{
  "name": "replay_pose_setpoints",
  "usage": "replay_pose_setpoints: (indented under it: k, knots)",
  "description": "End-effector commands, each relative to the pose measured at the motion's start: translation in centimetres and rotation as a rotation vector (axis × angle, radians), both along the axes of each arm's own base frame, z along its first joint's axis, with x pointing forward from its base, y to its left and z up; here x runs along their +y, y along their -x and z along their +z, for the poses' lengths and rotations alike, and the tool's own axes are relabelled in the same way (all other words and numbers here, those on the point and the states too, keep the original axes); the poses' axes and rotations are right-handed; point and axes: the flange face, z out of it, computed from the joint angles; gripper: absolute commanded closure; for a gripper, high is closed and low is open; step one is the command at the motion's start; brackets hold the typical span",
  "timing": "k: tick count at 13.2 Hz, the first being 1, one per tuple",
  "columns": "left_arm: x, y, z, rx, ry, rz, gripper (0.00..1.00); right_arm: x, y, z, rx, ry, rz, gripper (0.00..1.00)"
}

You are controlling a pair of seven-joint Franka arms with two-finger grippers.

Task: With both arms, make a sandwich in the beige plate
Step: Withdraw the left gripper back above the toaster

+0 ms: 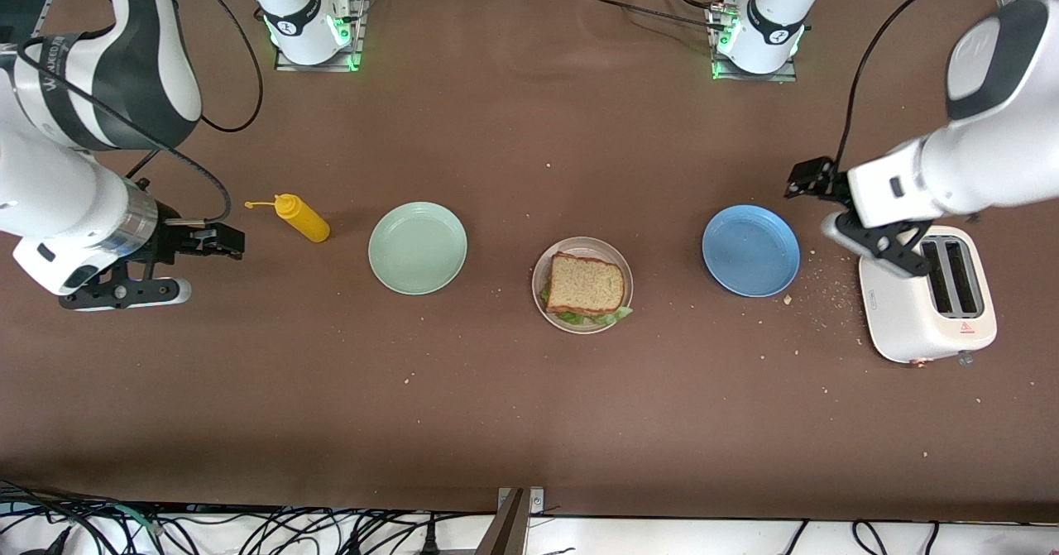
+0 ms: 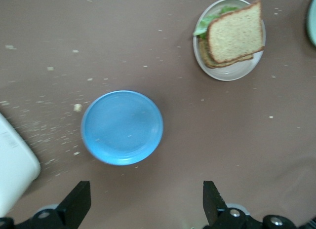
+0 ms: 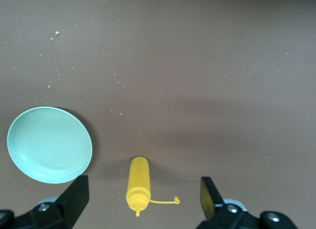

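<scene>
The left tool [image 1: 860,228] hangs open and empty in the air, over the end of a white toaster [image 1: 931,294] at the left arm's end of the brown tabletop [image 1: 529,423]. Its two black fingers [image 2: 75,202] stand wide apart in the left wrist view, their bases cut off by the picture's edge. Just beside the toaster, toward the middle of the tabletop, lies a blue plate [image 1: 750,250] with nothing on it, and crumbs [image 1: 819,286] are scattered between the two. Only a corner of the toaster shows in the left wrist view.

The right tool [image 1: 207,245] also stands open and holds nothing, at the right arm's end of the tabletop. Near it a yellow squeeze bottle [image 1: 302,217] lies on its side, its thin cap strap trailing from the nozzle. Next along, toward the middle, sits a mint-green plate [image 1: 417,247], also bare.

Well apart from both tools, between the mint-green plate and the blue plate and a little nearer the front camera, is the beige plate [image 1: 542,270]. The sandwich [image 1: 586,284] rests on it: a top bread slice covers most of what is beneath, so only the edge of the lower slice and a fringe of green lettuce [image 1: 612,316] show.
</scene>
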Motion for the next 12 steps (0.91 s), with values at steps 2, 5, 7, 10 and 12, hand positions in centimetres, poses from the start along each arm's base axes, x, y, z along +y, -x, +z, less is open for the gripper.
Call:
replay_pose_setpoints:
  k: [2,5,7,10,12]
  knots:
    - [2.1,1.7,2.3,-0.022,-0.08,0.036,0.0,-0.9,0.1,0.5,0.001,0.008,-0.026,0.0]
    - [4.9,1.4,2.5,-0.028,-0.088,0.079,0.0,-1.3,0.1,0.7,-0.002,0.01,-0.026,0.0]
    - [6.0,1.3,2.7,-0.038,-0.099,0.105,0.0,-1.3,0.3,1.0,0.001,0.017,-0.016,0.0]
    - [7.1,0.5,3.3,-0.111,-0.104,0.142,0.0,-0.9,0.6,1.1,0.015,0.002,-0.027,0.0]
    - [7.0,1.1,4.5,-0.147,-0.116,0.158,0.0,-0.6,0.6,1.1,0.016,0.0,-0.025,0.0]
